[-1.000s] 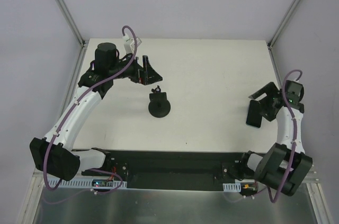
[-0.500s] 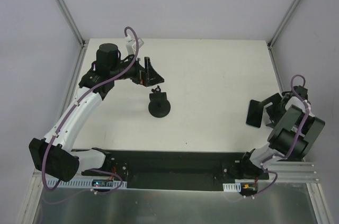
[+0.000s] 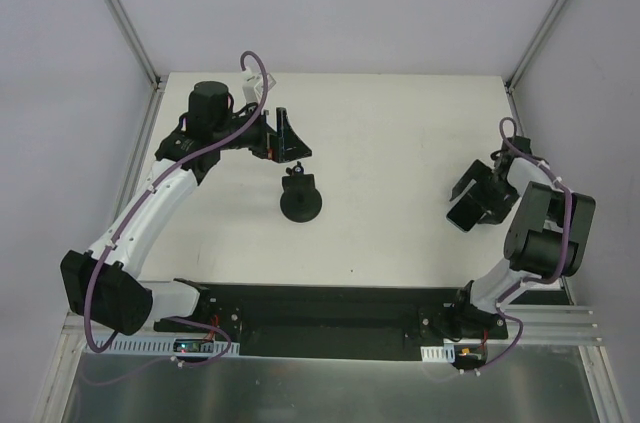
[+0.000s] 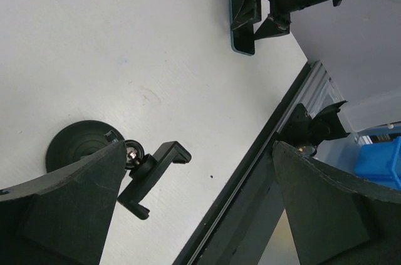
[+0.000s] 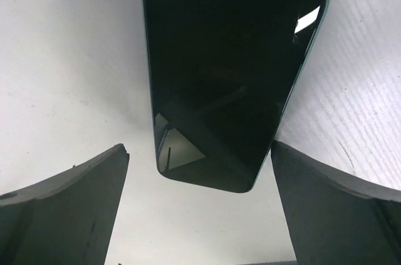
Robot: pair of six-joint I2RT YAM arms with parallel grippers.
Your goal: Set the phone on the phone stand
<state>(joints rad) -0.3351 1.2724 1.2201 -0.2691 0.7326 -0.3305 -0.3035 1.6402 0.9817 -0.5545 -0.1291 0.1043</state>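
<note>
The phone [image 5: 232,71] lies face up on the white bench [image 3: 400,143] toward its right side. It is a dark glossy slab with a thin teal rim, and its glass carries a pale reflection. The right gripper [image 3: 468,198] is lowered over it with the jaws spread. In the right wrist view the two black fingers [image 5: 69,202] stand on either side of the phone's near end, with a strip of bare bench between the left finger and the phone's edge, while the right finger's tip is against it. The left wrist view shows the same pairing from across the bench, with the phone's teal edge just in front of the right gripper's tips. The phone stand [image 3: 300,201] sits well apart from the phone, left of the bench's middle. Its round disc base is flat on the surface and nothing rests on it. From the base a short neck with a ball joint leads to the cradle [image 4: 153,174], which is tilted away from the disc, with small hooked ends showing at both ends. The left gripper [image 3: 283,138] hangs just beyond the stand on the far side from the arm bases, its jaws wide apart and holding nothing. In its own camera the disc shows just beside one finger. A dark rail [image 4: 250,190] runs along the bench's near edge, with a blue box [image 4: 383,163] past it.
</note>
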